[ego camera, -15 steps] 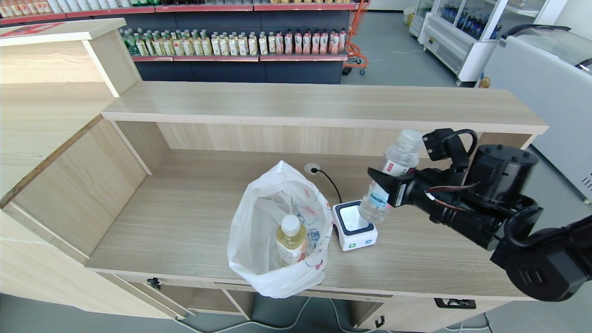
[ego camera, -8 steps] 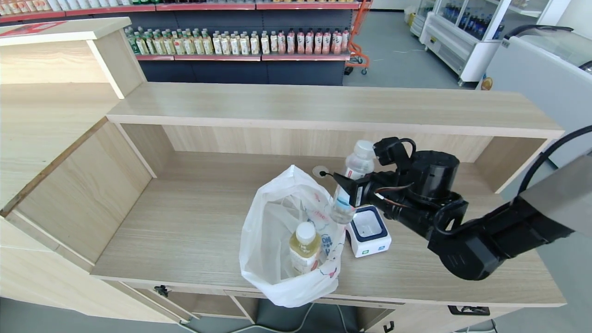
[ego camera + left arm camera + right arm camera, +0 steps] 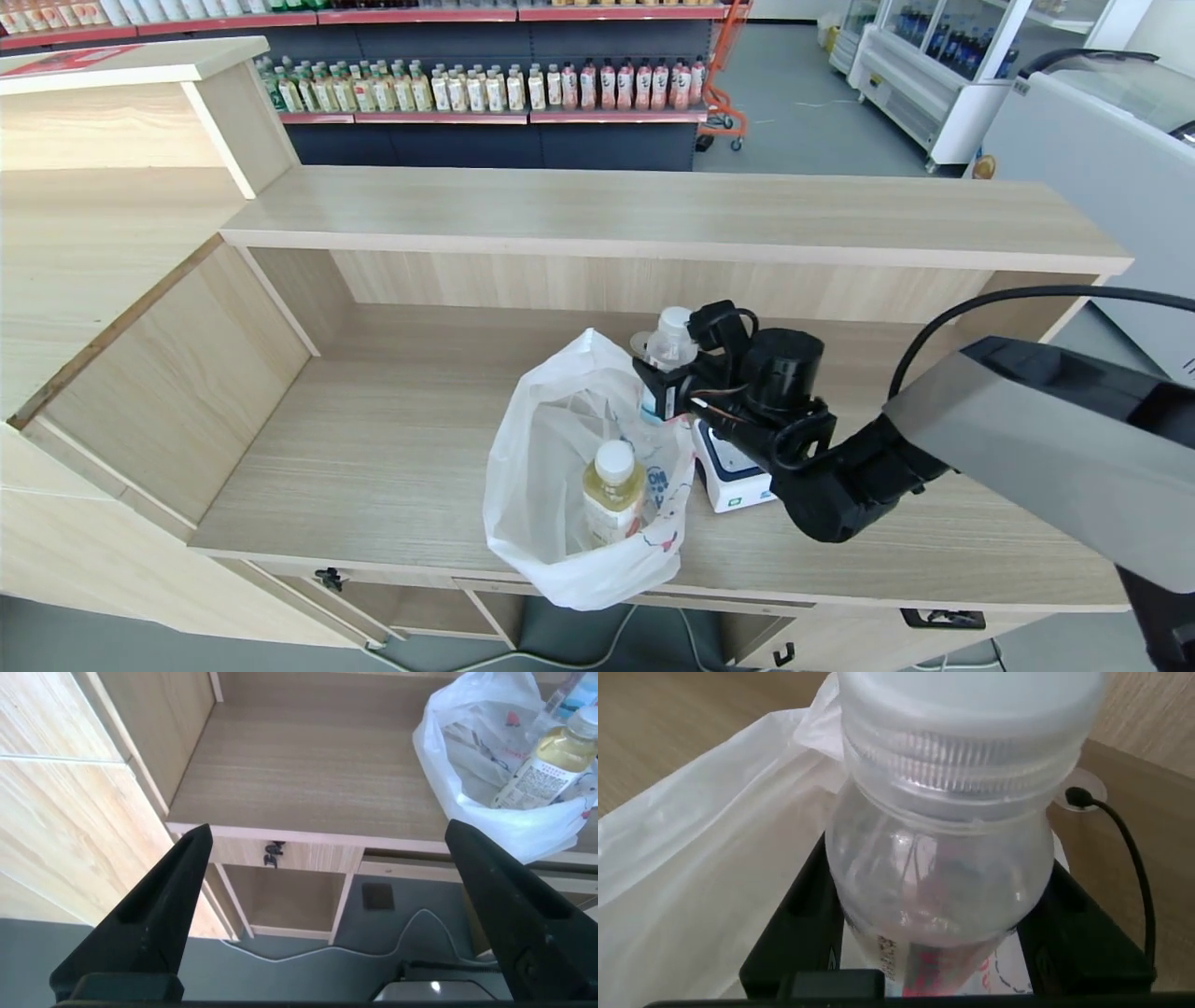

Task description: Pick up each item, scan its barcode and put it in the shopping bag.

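Since a second ago the right hand (image 3: 665, 397) has carried the water bottle (image 3: 668, 347) off the scanner (image 3: 738, 478) and across to the shopping bag (image 3: 551, 560) — the head view has also shifted a little meanwhile. That hand pinches the clear bottle around its labelled middle, one black jaw on each side, as the right wrist view shows around the bottle (image 3: 948, 877) under its white cap. The bottle stands nearly upright, cap tipped slightly away from the bag, at the bag's rim on the scanner side. Its lower end sits behind the thin plastic there; whether it is already inside the opening cannot be told.

The white bag stands open on the worktop (image 3: 373, 448) near the front edge, with a yellow drink bottle (image 3: 611, 490) upright inside it. Just beside the bag on its right is the small white scanner, partly covered by the right arm, and its black cable (image 3: 1125, 849) runs back to a hole in the worktop.

The left hand (image 3: 329, 835) is spread wide with nothing between its fingers (image 3: 177, 905) — it hangs out in front of the worktop's front edge, well apart from the bag (image 3: 495, 812).
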Robot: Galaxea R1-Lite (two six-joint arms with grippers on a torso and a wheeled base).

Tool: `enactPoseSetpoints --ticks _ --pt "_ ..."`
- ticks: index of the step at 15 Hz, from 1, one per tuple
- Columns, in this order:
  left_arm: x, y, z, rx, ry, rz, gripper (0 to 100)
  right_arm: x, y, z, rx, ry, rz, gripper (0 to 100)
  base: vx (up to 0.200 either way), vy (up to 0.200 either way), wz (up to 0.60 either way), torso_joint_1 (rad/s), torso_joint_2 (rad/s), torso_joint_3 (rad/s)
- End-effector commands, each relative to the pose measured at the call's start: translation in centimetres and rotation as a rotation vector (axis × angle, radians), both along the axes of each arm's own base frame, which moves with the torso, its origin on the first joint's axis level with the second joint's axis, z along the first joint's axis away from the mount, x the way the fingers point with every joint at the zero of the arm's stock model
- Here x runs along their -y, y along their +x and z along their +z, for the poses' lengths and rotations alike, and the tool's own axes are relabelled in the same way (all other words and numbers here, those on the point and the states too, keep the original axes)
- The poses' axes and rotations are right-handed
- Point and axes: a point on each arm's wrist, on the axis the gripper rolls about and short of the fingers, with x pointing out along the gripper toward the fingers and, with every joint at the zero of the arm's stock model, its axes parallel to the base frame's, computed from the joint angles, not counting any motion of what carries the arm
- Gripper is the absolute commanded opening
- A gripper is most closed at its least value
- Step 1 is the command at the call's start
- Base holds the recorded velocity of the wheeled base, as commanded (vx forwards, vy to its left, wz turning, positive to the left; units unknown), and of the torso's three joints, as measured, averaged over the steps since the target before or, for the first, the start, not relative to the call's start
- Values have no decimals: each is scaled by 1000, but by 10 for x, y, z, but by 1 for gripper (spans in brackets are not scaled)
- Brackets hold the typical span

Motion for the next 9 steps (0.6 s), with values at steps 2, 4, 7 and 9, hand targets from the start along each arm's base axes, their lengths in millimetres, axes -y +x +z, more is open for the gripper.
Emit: enactPoseSetpoints --ticks 2,4,7,9 --pt "0 0 0 0 0 0 100 -21 8 -26 -3 -37 33 0 0 0 0 0 0 0" --pt "0 0 0 0 -1 0 100 -28 12 -36 5 -60 41 0 0 0 0 0 0 0" --pt "0 0 0 0 -1 0 100 -30 16 -51 10 -98 40 0 0 0 0 0 0 0" --pt "0 0 0 0 -1 0 100 -31 16 -58 10 -118 39 0 0 0 0 0 0 0"
